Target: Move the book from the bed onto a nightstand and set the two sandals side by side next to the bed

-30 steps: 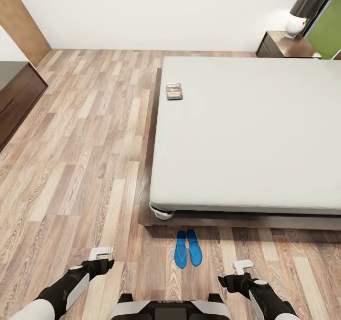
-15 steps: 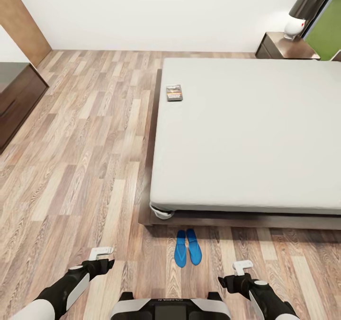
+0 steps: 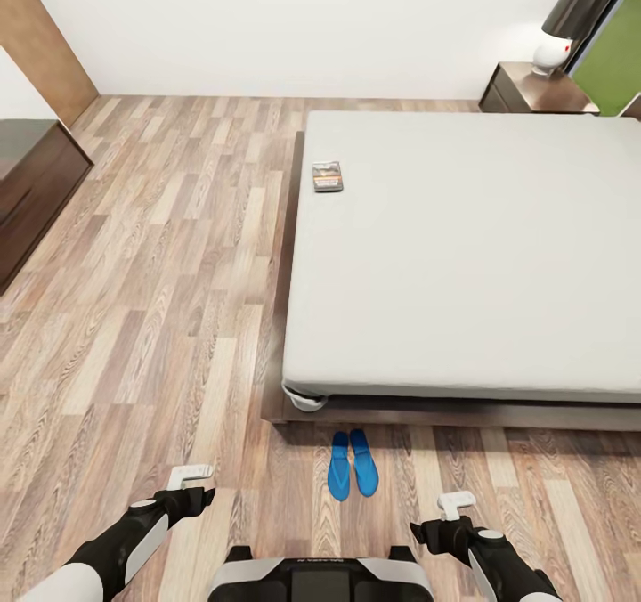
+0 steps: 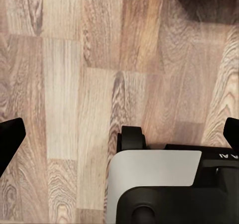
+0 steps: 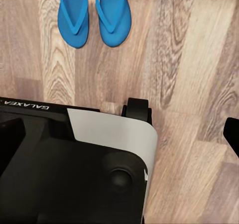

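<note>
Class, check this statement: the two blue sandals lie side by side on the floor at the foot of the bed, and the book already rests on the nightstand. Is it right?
Not quite. The sandals do lie side by side on the floor by the bed, but the head view shows the book on the mattress, not on the nightstand.

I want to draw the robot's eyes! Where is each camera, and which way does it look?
Head view: high on the robot, looking forward and down at the big grey-white bed, with both arms low in the picture.
Left wrist view: near the left arm's gripper, looking down at wooden floor and the robot's base.
Right wrist view: looking down at the bright blue sandals, shared with the head view.
</note>
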You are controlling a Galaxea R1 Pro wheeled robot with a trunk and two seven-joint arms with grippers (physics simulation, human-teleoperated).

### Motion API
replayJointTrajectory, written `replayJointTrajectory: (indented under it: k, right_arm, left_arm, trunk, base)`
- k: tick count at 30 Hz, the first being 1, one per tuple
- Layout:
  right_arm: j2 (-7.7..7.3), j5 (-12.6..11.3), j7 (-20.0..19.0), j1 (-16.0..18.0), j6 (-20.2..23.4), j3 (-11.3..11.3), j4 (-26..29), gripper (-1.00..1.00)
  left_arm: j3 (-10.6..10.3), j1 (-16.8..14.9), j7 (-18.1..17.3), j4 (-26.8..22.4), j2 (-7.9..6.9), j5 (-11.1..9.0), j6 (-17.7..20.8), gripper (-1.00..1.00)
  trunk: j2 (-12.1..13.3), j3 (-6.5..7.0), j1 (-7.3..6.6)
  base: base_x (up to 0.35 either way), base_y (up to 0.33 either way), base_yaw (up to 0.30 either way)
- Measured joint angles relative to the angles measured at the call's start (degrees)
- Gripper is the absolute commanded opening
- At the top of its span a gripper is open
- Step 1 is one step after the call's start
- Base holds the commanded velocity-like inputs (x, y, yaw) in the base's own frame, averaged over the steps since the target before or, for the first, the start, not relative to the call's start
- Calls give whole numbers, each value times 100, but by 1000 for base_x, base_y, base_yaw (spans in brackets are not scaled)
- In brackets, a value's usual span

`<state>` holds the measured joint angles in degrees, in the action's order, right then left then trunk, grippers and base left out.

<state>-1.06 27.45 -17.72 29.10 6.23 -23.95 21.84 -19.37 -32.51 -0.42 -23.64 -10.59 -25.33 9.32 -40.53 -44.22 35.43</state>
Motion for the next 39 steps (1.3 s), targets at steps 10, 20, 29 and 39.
replayJointTrajectory:
  k: [10,20,29,39]
  right_arm:
    - [4,2,0,-7,-121,0,0,100]
    - [4,2,0,-10,-151,0,5,100]
    - [-3,4,5,-11,-156,-2,7,100]
    - [0,-5,9,-11,-170,-15,13,100]
  left_arm:
    - [0,0,0,0,1,0,-3,100]
    - [0,0,0,0,1,2,-39,100]
    - [0,0,0,0,6,9,-102,100]
    - [0,0,-3,0,6,8,-122,100]
  trunk:
    - [402,180,-220]
    - [685,307,-374]
    - [1045,468,-572]
    - [1246,558,-682]
  base:
    - [0,0,0]
    - [0,0,0]
    - [0,0,0]
    - [0,0,0]
